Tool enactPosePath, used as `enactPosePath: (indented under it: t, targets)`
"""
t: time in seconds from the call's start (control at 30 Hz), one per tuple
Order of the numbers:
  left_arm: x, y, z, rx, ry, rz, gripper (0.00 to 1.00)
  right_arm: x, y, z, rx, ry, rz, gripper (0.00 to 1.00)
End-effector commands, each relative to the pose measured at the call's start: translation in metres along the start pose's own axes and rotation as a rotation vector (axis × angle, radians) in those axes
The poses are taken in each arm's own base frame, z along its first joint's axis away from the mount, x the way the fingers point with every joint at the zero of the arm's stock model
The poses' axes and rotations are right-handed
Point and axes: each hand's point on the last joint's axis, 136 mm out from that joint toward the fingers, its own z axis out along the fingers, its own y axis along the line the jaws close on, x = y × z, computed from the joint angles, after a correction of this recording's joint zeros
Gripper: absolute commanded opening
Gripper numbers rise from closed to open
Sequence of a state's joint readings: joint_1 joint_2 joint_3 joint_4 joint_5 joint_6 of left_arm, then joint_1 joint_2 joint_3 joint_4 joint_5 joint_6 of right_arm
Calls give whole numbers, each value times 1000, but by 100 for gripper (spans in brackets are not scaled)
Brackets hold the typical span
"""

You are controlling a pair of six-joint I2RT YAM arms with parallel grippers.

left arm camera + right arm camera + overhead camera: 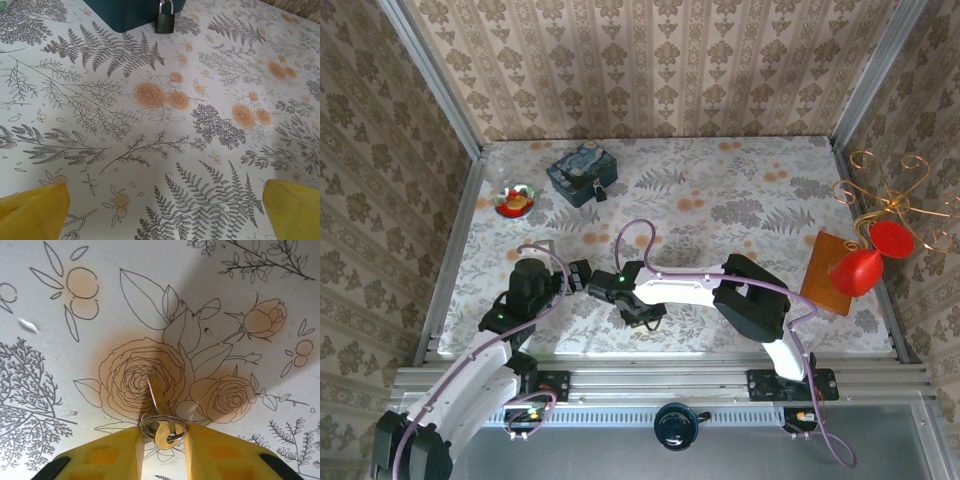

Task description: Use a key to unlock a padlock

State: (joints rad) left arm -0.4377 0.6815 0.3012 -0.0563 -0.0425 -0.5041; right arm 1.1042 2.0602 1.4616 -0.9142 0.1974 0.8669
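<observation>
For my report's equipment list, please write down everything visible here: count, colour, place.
table: one, floral cover, whole scene
padlock: one, dark, at the blue box's front
blue box: one, dark blue, table's far left
key: one, yellowish metal, close above the table
small item: one, red and white, left of the box
board: one, brown, table's right edge
red shapes: two, red, by the board
wire stand: one, gold, far right
left end effector: one, yellow, open above the table
right end effector: one, yellow, shut on key
</observation>
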Motion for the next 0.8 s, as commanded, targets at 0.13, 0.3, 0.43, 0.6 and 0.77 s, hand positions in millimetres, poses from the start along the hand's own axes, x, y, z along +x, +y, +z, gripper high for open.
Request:
enactPosePath:
  t: [0.13, 0.3, 0.43, 0.6, 0.77]
  targets:
    - [-3, 1, 2, -4, -16, 12, 100, -15, -25, 5, 56, -80, 29, 23]
    - [-2, 1, 3, -5, -12, 15, 100, -20, -21, 0, 1, -124, 39, 23]
    - [-3, 2, 3, -11, -15, 15, 100, -23, -21, -4, -3, -143, 36, 22]
    - [-4, 4, 2, -20, -23, 17, 100, -42, -13, -21, -114, -219, -17, 28]
    - [-5, 5, 1, -23, -27, 15, 100, -56, -11, -26, -176, -215, -106, 37]
